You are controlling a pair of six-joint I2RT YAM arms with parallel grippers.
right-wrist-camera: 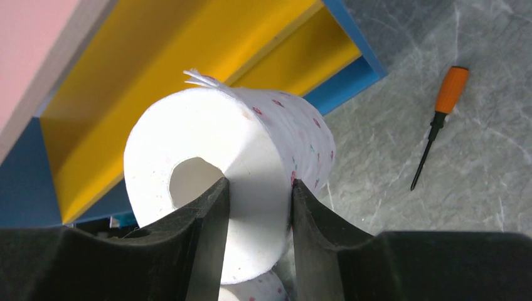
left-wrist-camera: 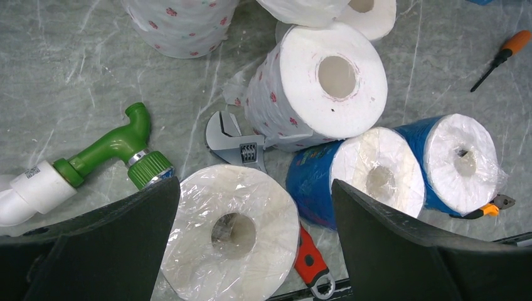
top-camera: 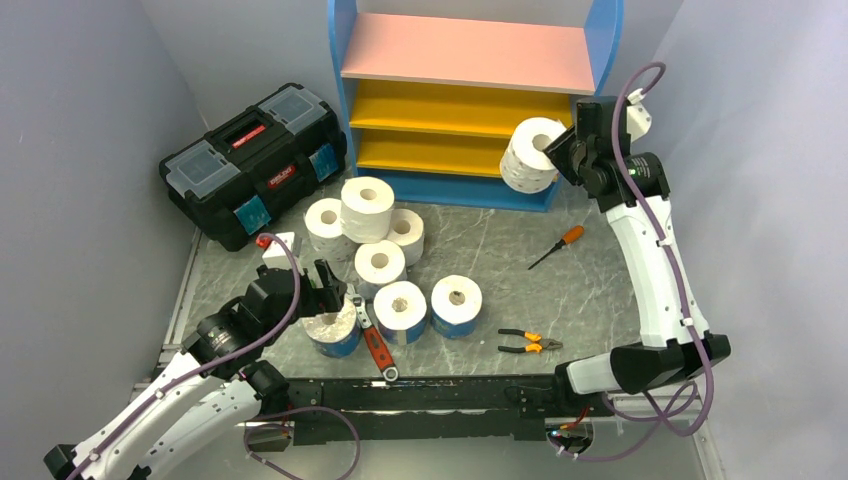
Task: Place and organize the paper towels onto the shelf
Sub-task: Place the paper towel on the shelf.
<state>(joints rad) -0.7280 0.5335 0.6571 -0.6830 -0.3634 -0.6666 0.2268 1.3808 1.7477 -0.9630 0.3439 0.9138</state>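
Right gripper point(right-wrist-camera: 257, 185) pinches the wall of a pink-dotted roll point(top-camera: 530, 155) at the shelf point(top-camera: 450, 106) front.
From above, the roll hangs at 1 o'clock by the shelf's blue right edge. Left gripper point(left-wrist-camera: 256, 185), fingers spread wide, hovers over a clear-wrapped roll point(left-wrist-camera: 229, 238) at 7 o'clock. Bare tabletop point(top-camera: 600, 290) surrounds the screwdriver point(top-camera: 557, 246) at 3 o'clock. The toolbox point(top-camera: 255, 160) has a red label, unreadable.

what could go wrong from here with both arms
The right claw pinches only the wall of the pink-dotted white paper roll, one finger in its core, so it might slip or tilt before reaching the blue-framed shelf. The open left claw hangs over a clear-wrapped white roll with a red-handled silver wrench right beside it; closing could snag the wrench.
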